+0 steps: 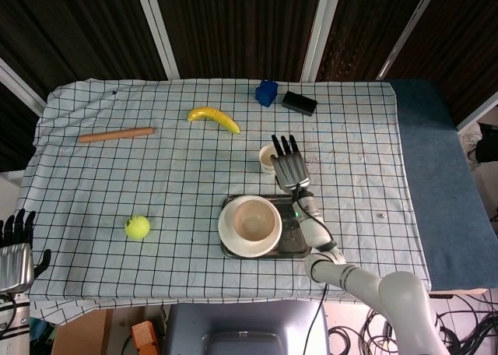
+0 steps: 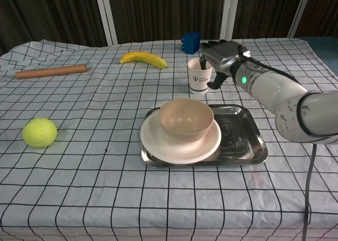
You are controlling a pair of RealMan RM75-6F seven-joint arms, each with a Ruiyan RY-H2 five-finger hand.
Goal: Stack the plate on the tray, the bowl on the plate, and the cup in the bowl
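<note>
head view: cup [image 1: 268, 159] half behind right hand [image 1: 290, 167]

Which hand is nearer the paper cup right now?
Right. The right hand is right beside the paper cup; the left hand sits off the table's near-left corner, far away.

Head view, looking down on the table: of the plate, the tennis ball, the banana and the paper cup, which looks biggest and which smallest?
1. plate, clearly the widest.
2. banana, long but thin.
3. tennis ball.
4. paper cup, though the right hand covers part of it, so ball and cup look close and are hard to rank.
</note>
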